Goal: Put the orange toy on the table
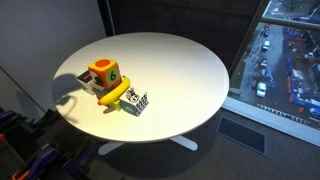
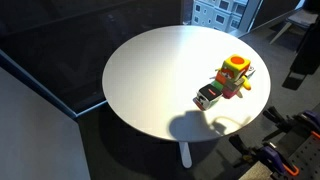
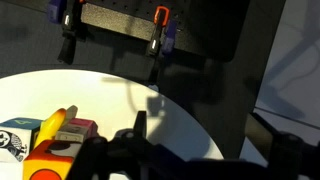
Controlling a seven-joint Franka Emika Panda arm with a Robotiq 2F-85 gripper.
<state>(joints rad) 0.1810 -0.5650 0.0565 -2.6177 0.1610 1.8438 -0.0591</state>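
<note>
Dim room, bright tabletop, soft shadows

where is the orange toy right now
In both exterior views the orange toy sits atop other blocks next to the yellow banana toy, beside the black-and-white patterned cube, near the edge of the table.

A yellow banana-shaped toy [image 1: 112, 97] is seen toward the near left in an exterior view, and a black-and-white patterned cube [image 1: 136, 102] is set just beside it on its right. In the wrist view a small pink block [image 3: 82, 127] is shown just beside the banana-shaped toy, on its right. At the far right a window [image 1: 290, 50] is seen, through which a city street with cars is shown far below. A dark floor vent [image 1: 242, 135] is set into the floor near the window. In the wrist view, orange-handled clamps [image 3: 160, 25] are fixed along a black perforated panel [image 3: 120, 15] at the far side.
</note>
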